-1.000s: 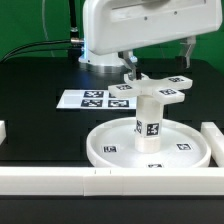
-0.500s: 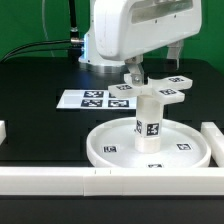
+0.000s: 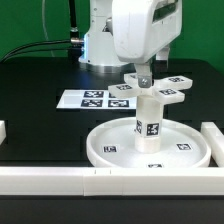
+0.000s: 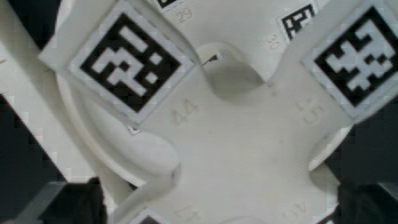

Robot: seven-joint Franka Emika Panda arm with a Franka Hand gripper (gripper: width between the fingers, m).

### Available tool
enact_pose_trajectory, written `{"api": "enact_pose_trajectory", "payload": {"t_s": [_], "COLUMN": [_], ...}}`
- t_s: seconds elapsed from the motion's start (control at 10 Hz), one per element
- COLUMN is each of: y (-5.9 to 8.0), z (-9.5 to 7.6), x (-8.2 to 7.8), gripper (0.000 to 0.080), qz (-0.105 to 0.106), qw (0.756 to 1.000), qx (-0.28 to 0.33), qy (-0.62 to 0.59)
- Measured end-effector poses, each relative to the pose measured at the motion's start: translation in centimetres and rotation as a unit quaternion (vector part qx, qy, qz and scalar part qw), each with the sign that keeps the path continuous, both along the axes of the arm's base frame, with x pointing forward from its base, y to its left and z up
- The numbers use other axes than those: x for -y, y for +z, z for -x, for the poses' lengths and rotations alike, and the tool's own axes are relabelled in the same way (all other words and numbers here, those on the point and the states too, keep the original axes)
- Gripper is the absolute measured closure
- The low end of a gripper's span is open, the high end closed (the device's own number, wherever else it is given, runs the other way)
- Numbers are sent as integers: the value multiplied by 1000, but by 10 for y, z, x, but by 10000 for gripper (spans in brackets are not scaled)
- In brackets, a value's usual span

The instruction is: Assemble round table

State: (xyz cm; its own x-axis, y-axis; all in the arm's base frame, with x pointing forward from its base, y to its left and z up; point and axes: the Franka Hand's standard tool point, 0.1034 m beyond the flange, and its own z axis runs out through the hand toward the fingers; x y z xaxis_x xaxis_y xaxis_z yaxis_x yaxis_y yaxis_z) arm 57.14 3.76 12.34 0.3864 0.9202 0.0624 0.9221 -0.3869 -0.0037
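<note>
The large rimmed disc [image 3: 108, 143] lies flat near the front of the table. The short cylinder [image 3: 149, 120] stands upright on its central hub. The cross-shaped piece [image 3: 172, 88] rests on top of the cylinder, its tagged arms spread out level. My gripper [image 3: 143, 75] hangs straight down over the cross's middle, fingertips at the level of its arms. In the wrist view the cross-shaped piece [image 4: 222, 120] fills the picture. My gripper [image 4: 210, 205] is open, with dark fingers [image 4: 45, 205] at either side of the cross's middle part.
The marker board [image 3: 95, 99] lies flat behind the disc, at the exterior view's left. Long white bars border the front [image 3: 90, 181] and right [image 3: 213, 135], with a short end at the left edge [image 3: 3, 130]. Black cables lie at the back left.
The hand has turned about its vertical axis, now centred over the cross. The cross, cylinder and disc have not moved.
</note>
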Motion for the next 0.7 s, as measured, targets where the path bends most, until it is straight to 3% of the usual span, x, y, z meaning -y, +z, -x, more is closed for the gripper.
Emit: {"api": "enact_pose_trajectory", "payload": {"t_s": [0.7], "y": [-14], "z": [8], "x": [2], "gripper": [151], "qz": [4], "qw": [1000], "qx": [-11], "qy": [11]}}
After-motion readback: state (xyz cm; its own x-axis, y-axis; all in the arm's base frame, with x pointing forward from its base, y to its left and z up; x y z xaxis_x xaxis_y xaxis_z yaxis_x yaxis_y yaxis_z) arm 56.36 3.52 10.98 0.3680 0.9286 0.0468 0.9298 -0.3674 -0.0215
